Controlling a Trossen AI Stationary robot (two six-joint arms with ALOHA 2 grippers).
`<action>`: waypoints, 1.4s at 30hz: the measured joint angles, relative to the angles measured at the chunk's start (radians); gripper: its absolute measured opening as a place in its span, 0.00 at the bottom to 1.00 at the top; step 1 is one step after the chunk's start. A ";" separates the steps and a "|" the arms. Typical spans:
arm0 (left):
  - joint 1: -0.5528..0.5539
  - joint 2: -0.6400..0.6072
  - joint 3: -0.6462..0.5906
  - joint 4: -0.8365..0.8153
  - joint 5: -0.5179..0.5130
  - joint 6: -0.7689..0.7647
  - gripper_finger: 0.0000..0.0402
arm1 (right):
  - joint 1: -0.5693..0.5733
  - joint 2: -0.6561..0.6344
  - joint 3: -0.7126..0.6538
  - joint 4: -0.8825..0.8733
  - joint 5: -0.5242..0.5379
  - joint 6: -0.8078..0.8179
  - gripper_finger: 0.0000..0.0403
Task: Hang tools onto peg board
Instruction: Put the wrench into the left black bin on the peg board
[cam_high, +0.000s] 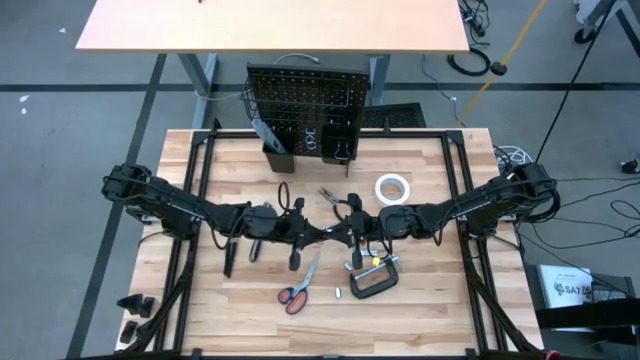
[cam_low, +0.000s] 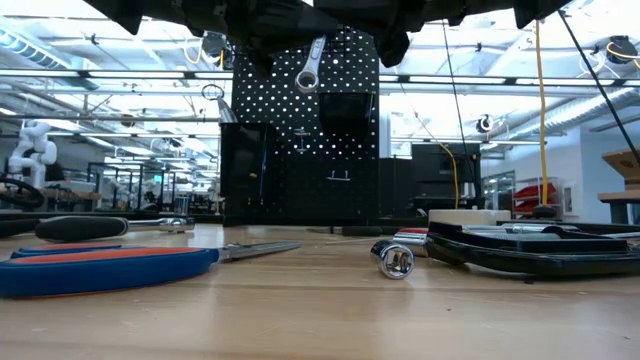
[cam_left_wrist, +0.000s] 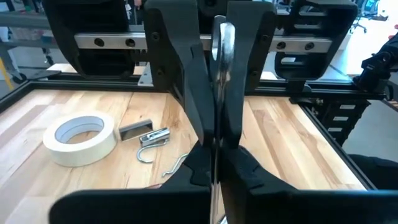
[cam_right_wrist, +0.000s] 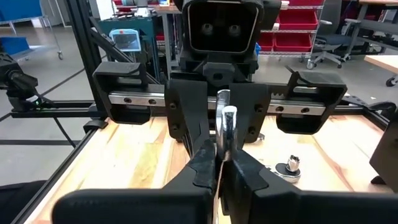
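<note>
High view: left gripper (cam_high: 322, 233) and right gripper (cam_high: 345, 233) meet at table centre, both clamped on the slim silver wrench (cam_left_wrist: 222, 43), probably a handover; black perforated peg board (cam_high: 308, 100) at 12 o'clock.

L gripper (cam_high: 322, 233) closed | R gripper (cam_high: 345, 236) closed (tips meeting mid-table)

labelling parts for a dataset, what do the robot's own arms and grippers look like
Both arms are dark, near black, built of slim jointed segments with bulky rounded housings at their outer ends. The left gripper and right gripper each end in two flat, tapered black fingers mounted on a silver rail with round bolt heads. A boxy black camera housing sits above the rail. No markings are legible.
</note>
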 joint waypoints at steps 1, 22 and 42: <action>0.000 0.000 0.000 0.000 0.000 0.000 0.02 | 0.000 0.000 0.000 0.000 0.000 0.000 0.02; 0.050 -0.121 -0.027 -0.123 -0.109 0.026 0.00 | 0.000 -0.274 0.000 -0.499 0.008 -0.044 0.45; 0.158 -0.518 -0.440 0.259 -0.713 -0.088 0.00 | 0.000 -0.305 0.000 -0.575 0.053 -0.011 0.45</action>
